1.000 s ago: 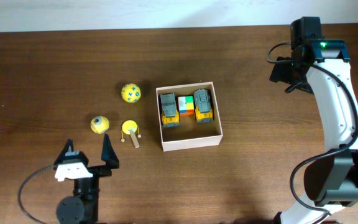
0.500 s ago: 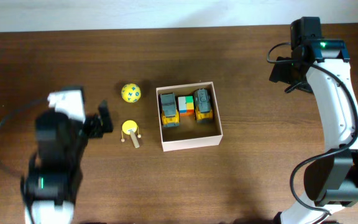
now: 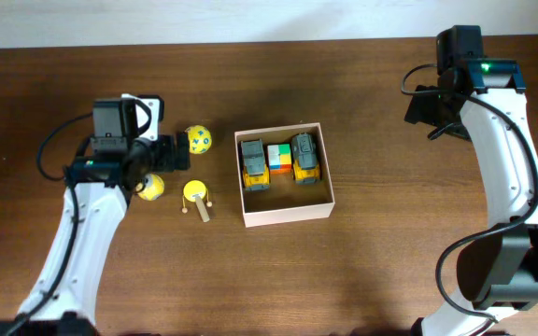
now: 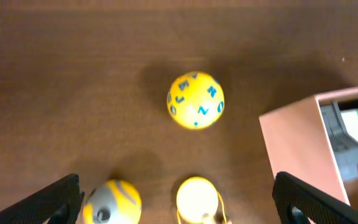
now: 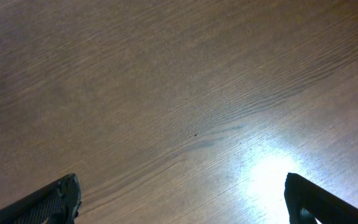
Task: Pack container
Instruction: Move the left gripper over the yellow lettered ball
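Overhead, the container sits mid-table holding two toy trucks and a coloured block. Beside it the left gripper hangs, fingers apart, above yellow toys. The right gripper, also spread, faces bare table.

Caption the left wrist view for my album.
Open fingers hover above a lettered yellow ball, a yellow-grey ball and a third yellow toy beside the container.

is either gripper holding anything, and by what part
Nothing is held: the left gripper is open above the yellow toys, the right gripper open over the table.
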Motion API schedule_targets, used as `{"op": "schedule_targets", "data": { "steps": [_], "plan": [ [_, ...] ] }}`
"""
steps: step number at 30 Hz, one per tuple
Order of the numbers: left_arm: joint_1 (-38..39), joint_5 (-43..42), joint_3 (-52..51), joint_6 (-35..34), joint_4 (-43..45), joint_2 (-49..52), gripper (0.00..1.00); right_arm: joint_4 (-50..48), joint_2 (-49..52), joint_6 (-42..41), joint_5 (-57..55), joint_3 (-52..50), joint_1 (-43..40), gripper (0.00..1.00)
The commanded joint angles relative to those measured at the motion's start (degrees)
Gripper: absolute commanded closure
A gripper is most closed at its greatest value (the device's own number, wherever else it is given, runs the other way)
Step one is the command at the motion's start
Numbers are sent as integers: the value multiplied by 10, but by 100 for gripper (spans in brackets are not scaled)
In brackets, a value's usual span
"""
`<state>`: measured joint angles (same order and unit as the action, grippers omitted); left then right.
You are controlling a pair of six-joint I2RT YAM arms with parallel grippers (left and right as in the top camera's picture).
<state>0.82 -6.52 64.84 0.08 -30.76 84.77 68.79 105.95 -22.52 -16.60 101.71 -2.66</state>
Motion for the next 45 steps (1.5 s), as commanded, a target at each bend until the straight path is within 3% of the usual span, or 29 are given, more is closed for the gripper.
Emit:
{"op": "schedule_targets", "data": {
  "steps": [1, 10, 20, 37, 40, 45],
  "plan": [
    [-2, -16, 13, 33, 39, 23, 1, 0, 3, -7, -1, -5, 0, 1],
    [20, -10, 13, 133, 106, 95, 1, 0, 3, -7, -1, -5, 0, 1],
    [63, 21, 13, 137, 152, 160, 1, 0, 3, -7, -1, -5, 0, 1],
    [65, 54, 13, 137, 175, 214, 0, 0, 3, -7, -1, -5, 0, 1],
    [65, 55, 13, 137, 175, 214, 10, 0, 3, -7, -1, -5, 0, 1],
    [65, 55, 13, 137, 177, 214, 10, 0, 3, -7, -1, -5, 0, 1]
  ]
}}
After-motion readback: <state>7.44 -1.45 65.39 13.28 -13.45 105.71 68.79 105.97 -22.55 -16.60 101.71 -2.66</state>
